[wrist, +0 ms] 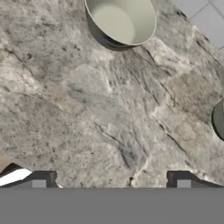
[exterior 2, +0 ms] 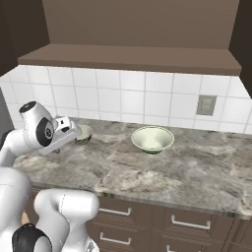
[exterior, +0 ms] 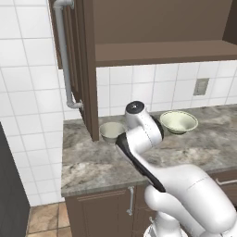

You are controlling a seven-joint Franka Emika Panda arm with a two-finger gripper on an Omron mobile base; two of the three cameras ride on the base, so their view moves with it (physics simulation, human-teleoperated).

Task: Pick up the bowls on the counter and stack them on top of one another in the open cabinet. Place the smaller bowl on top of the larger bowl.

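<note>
The smaller bowl (exterior: 111, 131), grey-tan, sits on the counter (exterior: 92, 162) below the cabinet's left side, partly behind my arm. In the right base view my hand covers part of the smaller bowl (exterior 2: 84, 134). The larger bowl (exterior: 178, 121) (exterior 2: 152, 139), cream with a dark underside, stands to its right near the tiled wall. My gripper (wrist: 111, 181) hangs open over bare stone, its fingertips wide apart and holding nothing. In the hand view the smaller bowl (wrist: 120, 22) is at the top, and a grey sliver of the larger bowl (wrist: 219, 119) is at the right edge. The cabinet shelf (exterior: 162, 52) (exterior 2: 133, 56) holds nothing.
The open cabinet door with its long pale bar handle (exterior: 64, 55) juts out at the left above the counter. A wall outlet (exterior 2: 205, 105) is on the tiles at the right. Dark drawers (exterior 2: 187, 221) run under the counter's front edge.
</note>
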